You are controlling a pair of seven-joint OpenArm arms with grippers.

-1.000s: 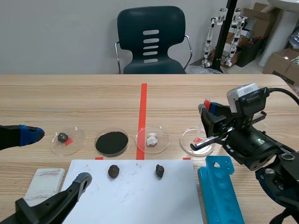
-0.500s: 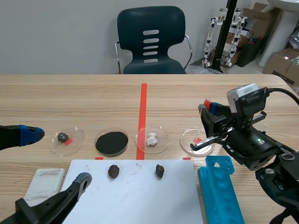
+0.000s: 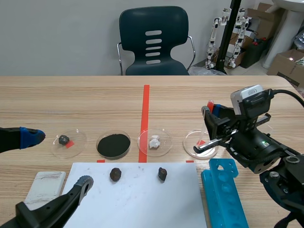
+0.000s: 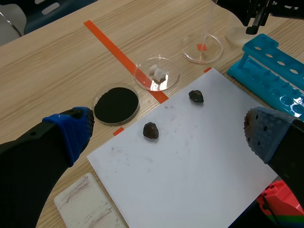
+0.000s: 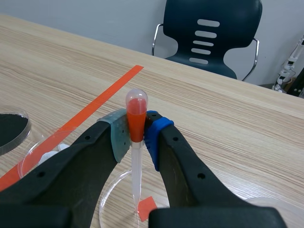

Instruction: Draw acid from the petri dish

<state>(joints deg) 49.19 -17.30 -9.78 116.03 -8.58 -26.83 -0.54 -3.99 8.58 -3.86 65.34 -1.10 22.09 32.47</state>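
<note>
My right gripper (image 5: 137, 129): clamped on the red bulb of the dropper (image 5: 136, 164), which stands upright, tip down. The petri dish (image 3: 198, 142): right of centre in the scene frame, directly beneath that tip; contact with liquid I cannot tell. My left gripper (image 4: 171, 130): fingers apart, lower left, well away. My right arm: low, entering from the right.

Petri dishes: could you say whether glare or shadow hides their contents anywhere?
Scene view: even light; the powder dish and white-lump dish read plainly. Left wrist view: rim glints, nothing hidden. Right wrist view: the right end effector covers part of the dish beneath the pipette.
</note>
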